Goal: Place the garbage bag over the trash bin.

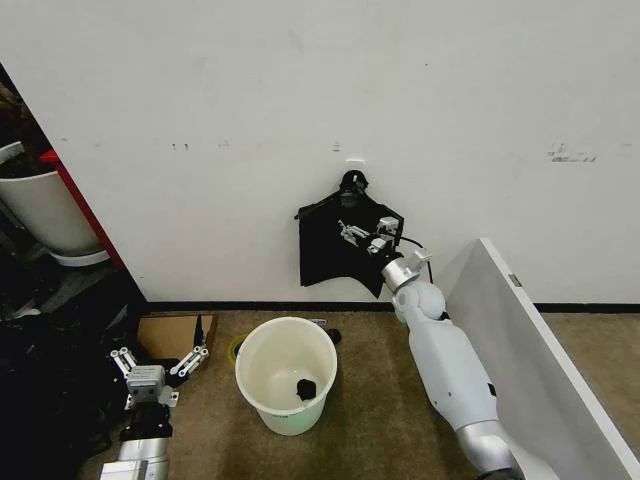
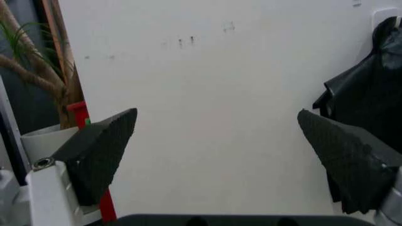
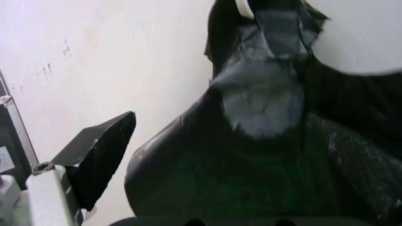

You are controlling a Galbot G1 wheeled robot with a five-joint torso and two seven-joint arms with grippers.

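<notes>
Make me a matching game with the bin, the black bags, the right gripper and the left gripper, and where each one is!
Things:
1. bin
2. black bags
3. right gripper
4. left gripper

Places:
A. raised to the black bags on the wall
B. low on the left, open, beside the bin
C. hanging from a hook on the white wall
D. standing open on the floor below the bags

Pairs: 1-D, 2-C, 3-A, 4-B
</notes>
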